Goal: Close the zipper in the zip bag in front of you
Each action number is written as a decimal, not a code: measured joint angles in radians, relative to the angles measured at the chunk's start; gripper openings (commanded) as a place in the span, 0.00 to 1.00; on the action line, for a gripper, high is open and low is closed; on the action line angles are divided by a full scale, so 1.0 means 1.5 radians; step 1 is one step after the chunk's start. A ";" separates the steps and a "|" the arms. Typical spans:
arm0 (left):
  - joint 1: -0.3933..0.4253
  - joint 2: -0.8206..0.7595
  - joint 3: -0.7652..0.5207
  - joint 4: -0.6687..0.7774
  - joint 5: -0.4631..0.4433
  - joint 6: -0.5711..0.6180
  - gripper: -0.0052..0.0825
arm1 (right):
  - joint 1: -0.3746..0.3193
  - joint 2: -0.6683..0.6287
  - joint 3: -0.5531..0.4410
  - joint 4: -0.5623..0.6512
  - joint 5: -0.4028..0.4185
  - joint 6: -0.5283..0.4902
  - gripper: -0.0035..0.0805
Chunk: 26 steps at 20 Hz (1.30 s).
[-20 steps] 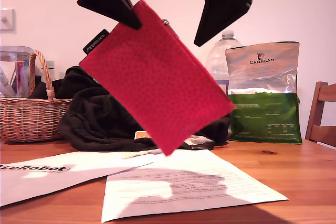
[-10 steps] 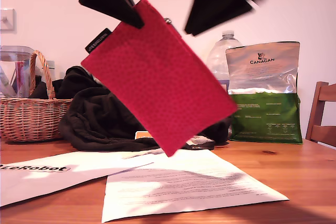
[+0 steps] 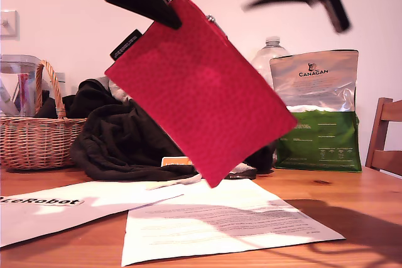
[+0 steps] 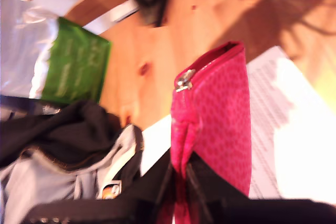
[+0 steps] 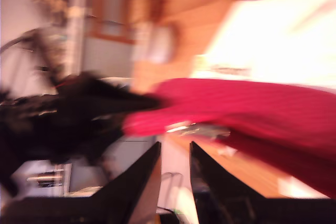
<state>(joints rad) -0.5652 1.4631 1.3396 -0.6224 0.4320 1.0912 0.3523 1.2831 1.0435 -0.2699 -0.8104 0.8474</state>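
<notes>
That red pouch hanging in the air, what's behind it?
Behind the pouch a heap of black clothing lies on the table, beside a clear plastic bottle and a green-and-silver bag. The pouch covers the heap's middle and most of the bottle.

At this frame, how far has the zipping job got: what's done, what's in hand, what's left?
Done: the flat pink-red fabric pouch is lifted off the wooden table, clamped at one corner by my first gripper. In hand: my second gripper, blurred and holding nothing, is up near the pouch's top edge. Left: the small silver pull tab sits partway along the red zip, with an open gap beyond it, so the closing pull remains.
</notes>
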 measured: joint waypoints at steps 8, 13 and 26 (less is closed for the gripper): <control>0.000 0.000 0.000 0.041 -0.002 -0.043 0.04 | 0.000 0.022 0.000 0.010 -0.026 0.013 0.32; 0.000 0.000 0.000 0.056 -0.001 -0.054 0.04 | 0.000 0.034 0.000 0.011 -0.012 0.005 0.32; 0.004 0.000 0.000 0.068 0.013 -0.058 0.03 | -0.032 0.065 0.000 0.052 -0.042 -0.004 0.32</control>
<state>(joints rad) -0.5587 1.4631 1.3396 -0.5209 0.4515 1.0042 0.3046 1.3804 1.0435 -0.1925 -0.8734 0.8413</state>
